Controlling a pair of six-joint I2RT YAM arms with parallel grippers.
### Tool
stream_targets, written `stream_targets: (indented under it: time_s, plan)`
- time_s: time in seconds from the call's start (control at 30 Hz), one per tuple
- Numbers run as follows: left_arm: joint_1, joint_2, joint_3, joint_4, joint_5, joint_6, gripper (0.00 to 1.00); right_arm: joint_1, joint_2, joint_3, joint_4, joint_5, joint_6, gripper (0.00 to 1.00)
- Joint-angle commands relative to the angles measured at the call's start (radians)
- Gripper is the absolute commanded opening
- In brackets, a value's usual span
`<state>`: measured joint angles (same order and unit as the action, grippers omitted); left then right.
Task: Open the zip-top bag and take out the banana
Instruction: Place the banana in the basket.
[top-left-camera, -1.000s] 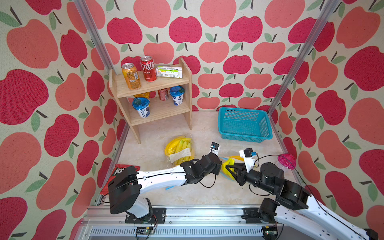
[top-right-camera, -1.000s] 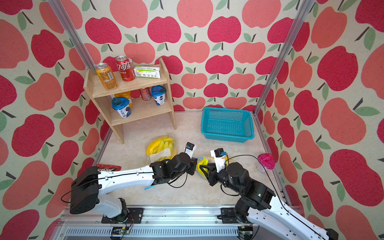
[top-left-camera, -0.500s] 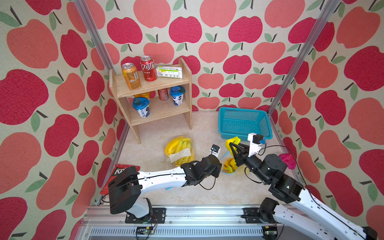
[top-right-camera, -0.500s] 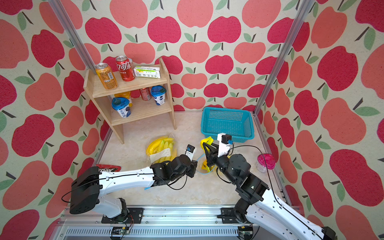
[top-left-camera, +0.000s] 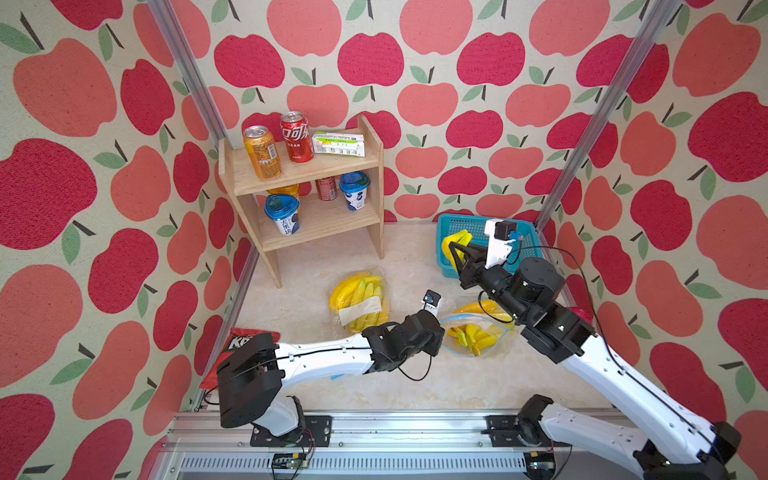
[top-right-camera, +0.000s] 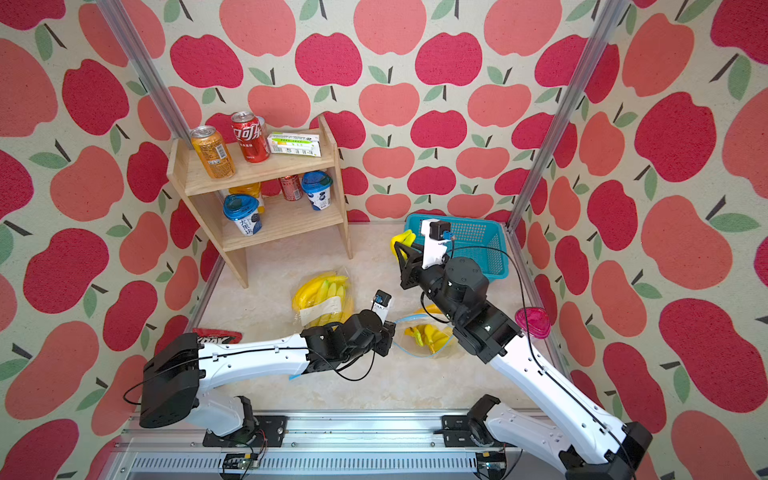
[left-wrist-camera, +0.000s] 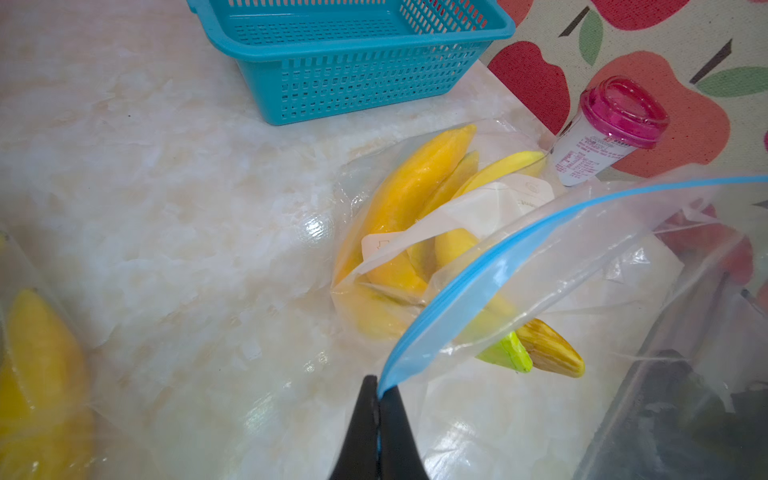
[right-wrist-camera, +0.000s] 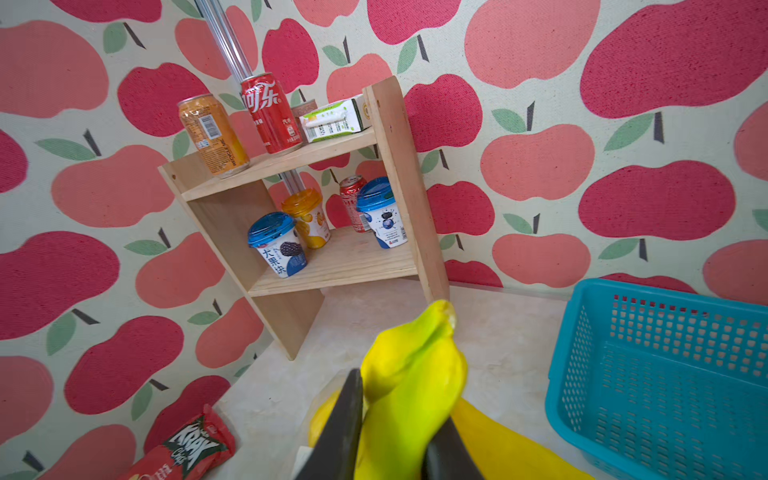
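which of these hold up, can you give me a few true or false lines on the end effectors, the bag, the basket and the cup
1. The right end effector grips a yellow banana bunch. True.
2. The left end effector is open, clear of the zip-top bag. False: it is shut on the bag's blue zip edge.
3. A red can lies in the blue basket. False: it stands on the wooden shelf.
4. A pink-lidded cup stands by the wall. True.
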<state>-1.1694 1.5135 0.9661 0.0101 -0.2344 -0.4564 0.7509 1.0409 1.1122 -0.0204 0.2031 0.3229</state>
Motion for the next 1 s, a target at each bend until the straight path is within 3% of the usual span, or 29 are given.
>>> stream_targets:
  time_s: [0.0,0.17,0.27,0.53,0.77,0.83,0.97]
  plan:
    - [0.0,0.016,0.04,0.001,0.0,0.031,0.0,-0.097,0.145,0.114,-0.062,0.03,-0.135,0.08]
    - [0.008,-0.009,0.008,0.036,0.013,0.057,0.0,-0.333,0.395,0.224,-0.058,-0.088,-0.095,0.08]
    - [0.012,-0.01,-0.002,0.046,0.023,0.07,0.0,-0.417,0.583,0.324,-0.075,-0.145,-0.104,0.07]
    - [0.021,0.024,0.006,0.054,0.061,0.069,0.0,-0.465,1.003,0.77,-0.267,-0.207,-0.109,0.06]
    - [0.032,0.047,0.026,0.035,0.082,0.072,0.0,-0.47,1.363,1.334,-0.664,-0.167,-0.003,0.05]
    - [0.04,0.042,0.024,0.03,0.086,0.074,0.0,-0.47,1.42,1.408,-0.74,-0.153,0.023,0.05]
    - [0.05,0.018,0.004,0.037,0.087,0.073,0.0,-0.473,1.421,1.358,-0.75,-0.162,0.056,0.04]
